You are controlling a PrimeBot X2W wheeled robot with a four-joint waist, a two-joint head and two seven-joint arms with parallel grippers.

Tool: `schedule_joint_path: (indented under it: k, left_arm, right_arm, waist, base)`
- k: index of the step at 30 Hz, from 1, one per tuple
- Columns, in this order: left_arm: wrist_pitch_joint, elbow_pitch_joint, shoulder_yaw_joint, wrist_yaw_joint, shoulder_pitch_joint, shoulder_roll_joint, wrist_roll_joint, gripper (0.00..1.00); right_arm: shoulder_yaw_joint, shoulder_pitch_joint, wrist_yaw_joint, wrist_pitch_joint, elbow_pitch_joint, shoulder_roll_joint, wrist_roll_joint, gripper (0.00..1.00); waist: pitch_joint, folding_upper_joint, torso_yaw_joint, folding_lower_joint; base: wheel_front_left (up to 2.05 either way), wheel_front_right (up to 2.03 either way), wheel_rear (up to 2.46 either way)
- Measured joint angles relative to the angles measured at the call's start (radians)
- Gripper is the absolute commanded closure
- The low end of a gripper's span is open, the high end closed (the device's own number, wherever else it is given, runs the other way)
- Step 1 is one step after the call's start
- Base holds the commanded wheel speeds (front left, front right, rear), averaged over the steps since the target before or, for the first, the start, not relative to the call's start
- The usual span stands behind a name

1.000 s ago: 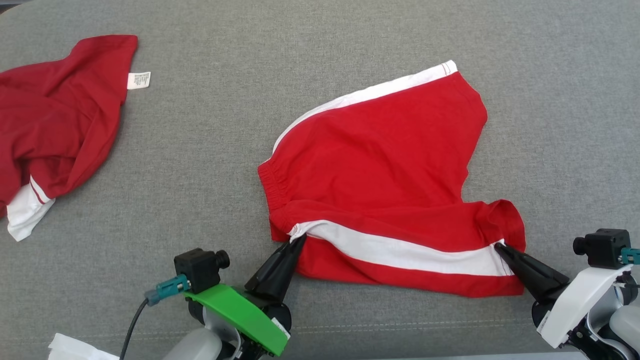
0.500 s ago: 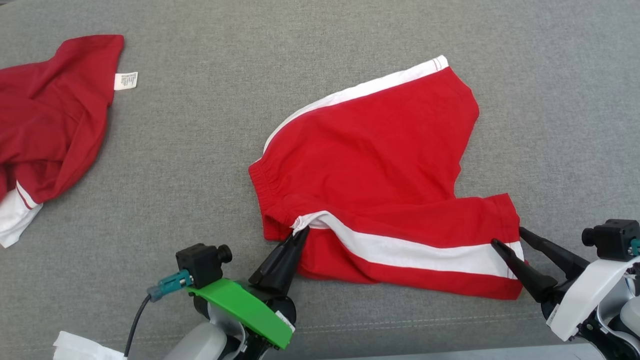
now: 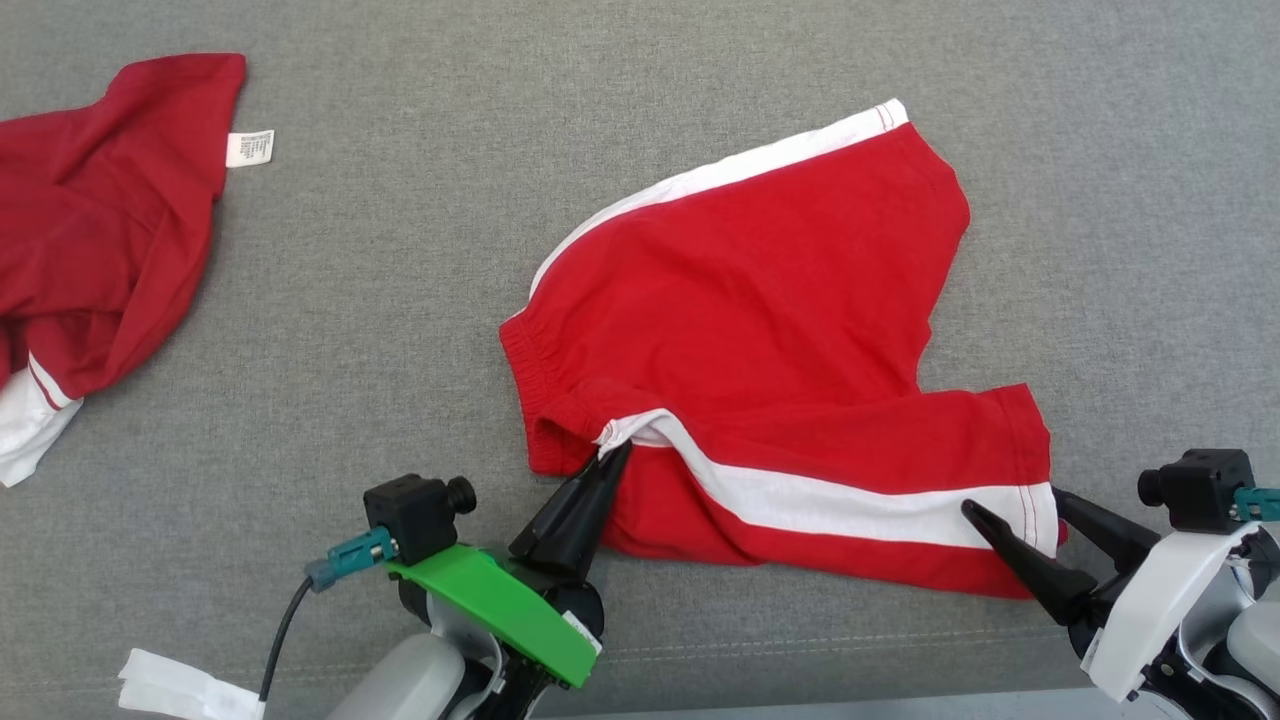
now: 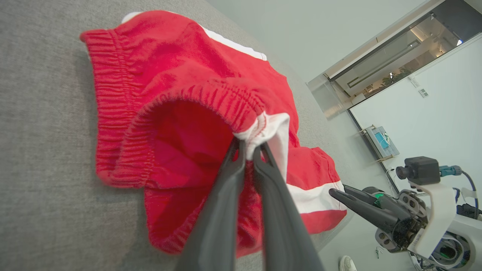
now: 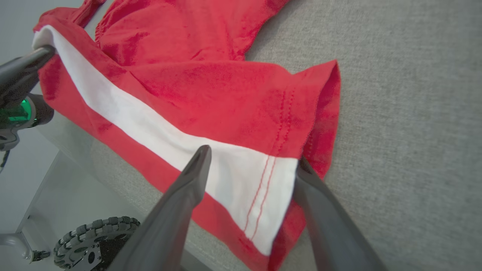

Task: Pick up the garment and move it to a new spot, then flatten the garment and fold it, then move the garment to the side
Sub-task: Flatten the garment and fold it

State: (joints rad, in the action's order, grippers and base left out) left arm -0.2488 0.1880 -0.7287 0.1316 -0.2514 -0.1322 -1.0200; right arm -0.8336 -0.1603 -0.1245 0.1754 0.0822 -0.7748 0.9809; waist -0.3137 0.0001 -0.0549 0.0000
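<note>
The garment (image 3: pixel 760 330) is a pair of red shorts with white side stripes, lying on the grey table. My left gripper (image 3: pixel 612 452) is shut on the white stripe end at the waistband, seen close in the left wrist view as garment (image 4: pixel 188 113) pinched at gripper (image 4: pixel 249 145). My right gripper (image 3: pixel 1012 500) stands open at the hem of the near leg. In the right wrist view its two fingers straddle the white hem of the garment (image 5: pixel 233 113), gripper (image 5: pixel 252 163), without pinching it.
A second red garment (image 3: pixel 100 240) with a white label lies crumpled at the far left. A white scrap (image 3: pixel 180 688) sits near the table's front edge (image 3: pixel 800 650). Grey cloth surface surrounds the shorts.
My right gripper has opened and let go of the leg hem, which now lies on the table. The left gripper keeps its hold. The camera has shifted slightly.
</note>
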Motion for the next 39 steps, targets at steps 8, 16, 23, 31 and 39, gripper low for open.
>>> schedule_joint_path:
  k: [8,16,23,31,39]
  left_arm:
    - [0.000,0.011,0.013,0.000,0.000,0.000,0.000,1.00]
    - [0.000,0.012,0.016,0.000,0.000,-0.005,0.009,1.00]
    - [0.000,0.012,0.015,0.000,0.000,-0.010,0.020,1.00]
    - [0.000,0.013,0.012,0.000,0.000,-0.010,0.020,1.00]
    - [0.000,0.014,0.012,0.000,0.000,-0.011,0.020,1.00]
  right_arm:
    - [-0.050,-0.014,0.000,-0.028,-0.025,0.014,-0.036,0.00]
    - [-0.062,-0.037,0.000,-0.031,-0.051,0.032,-0.058,0.00]
    - [-0.034,-0.035,0.003,-0.010,-0.032,0.033,-0.047,0.13]
    - [-0.026,-0.035,0.003,0.001,-0.028,0.042,-0.047,0.63]
    - [-0.016,-0.035,0.003,0.013,-0.025,0.043,-0.044,0.93]
  waist:
    - [0.007,0.0000,0.007,0.0000]
    - [0.012,0.0000,0.034,0.0000]
    - [0.006,0.0000,0.046,0.0000]
    - [0.003,0.0000,0.054,0.0000]
    - [-0.001,0.0000,0.054,0.0000]
  base:
    - [0.00,0.00,0.00]
    - [0.00,0.00,0.00]
    - [0.00,0.00,0.00]
    - [0.00,0.00,0.00]
    - [0.00,0.00,0.00]
